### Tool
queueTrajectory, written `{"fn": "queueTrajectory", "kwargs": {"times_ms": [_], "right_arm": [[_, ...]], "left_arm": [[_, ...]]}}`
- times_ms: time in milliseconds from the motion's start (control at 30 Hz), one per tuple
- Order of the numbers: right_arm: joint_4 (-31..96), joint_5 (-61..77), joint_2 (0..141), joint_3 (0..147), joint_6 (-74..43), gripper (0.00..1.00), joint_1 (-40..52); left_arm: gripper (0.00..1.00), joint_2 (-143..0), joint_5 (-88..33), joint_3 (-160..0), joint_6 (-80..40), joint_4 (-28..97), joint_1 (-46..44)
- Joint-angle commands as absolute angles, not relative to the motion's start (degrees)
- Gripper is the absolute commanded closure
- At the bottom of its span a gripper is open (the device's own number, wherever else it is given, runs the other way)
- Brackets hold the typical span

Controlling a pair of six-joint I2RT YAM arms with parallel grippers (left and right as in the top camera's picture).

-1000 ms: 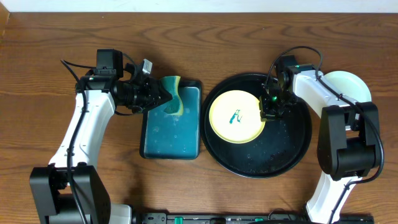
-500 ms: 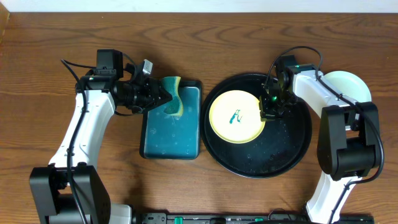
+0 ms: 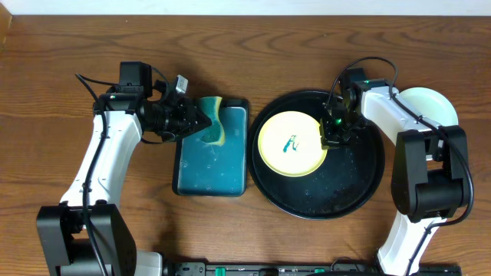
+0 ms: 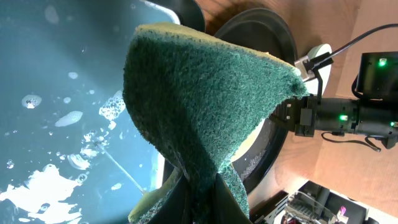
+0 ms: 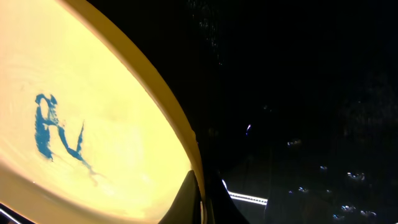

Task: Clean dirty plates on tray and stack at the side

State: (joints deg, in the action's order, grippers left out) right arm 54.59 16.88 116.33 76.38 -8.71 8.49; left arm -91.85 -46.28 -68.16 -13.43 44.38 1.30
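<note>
My left gripper [image 3: 198, 120] is squeezed tight on the soft green and yellow sponge [image 3: 214, 123], over the wet teal rectangle tray [image 3: 209, 170] left of the middle. My right gripper [image 3: 330, 138] pinches the right edge of the round yellow plate [image 3: 280, 149], which has a teal scribble [image 3: 292, 142] on it. That plate lies in the big round black tray [image 3: 360, 184], right of the middle. A pale round plate [image 3: 430, 103] sits at the far right on the brown wooden table [image 3: 61, 61].

Robot lab bench, wooden table [image 3: 46, 61], mounted arms [image 3: 103, 161], cables [image 3: 375, 62]
</note>
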Motion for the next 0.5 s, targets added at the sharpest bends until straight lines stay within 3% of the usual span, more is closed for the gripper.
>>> {"fn": "queueTrajectory", "kwargs": {"times_ms": [0,67,167,467], "right_arm": [[53.8,11.8,117.3,75.9,-8.1,0.99,9.1],[53.8,11.8,117.3,75.9,-8.1,0.99,9.1],[53.8,11.8,117.3,75.9,-8.1,0.99,9.1],[53.8,11.8,117.3,75.9,-8.1,0.99,9.1]], "left_arm": [[0.92,-91.7,-46.7,-68.4,-12.2,44.6,1.5],[0.92,-91.7,-44.6,-68.4,-12.3,44.8,1.4],[0.93,-91.7,-31.7,-68.4,-12.3,46.2,-1.0],[0.93,-91.7,-6.2,-68.4,-12.8,47.3,-14.0]]}}
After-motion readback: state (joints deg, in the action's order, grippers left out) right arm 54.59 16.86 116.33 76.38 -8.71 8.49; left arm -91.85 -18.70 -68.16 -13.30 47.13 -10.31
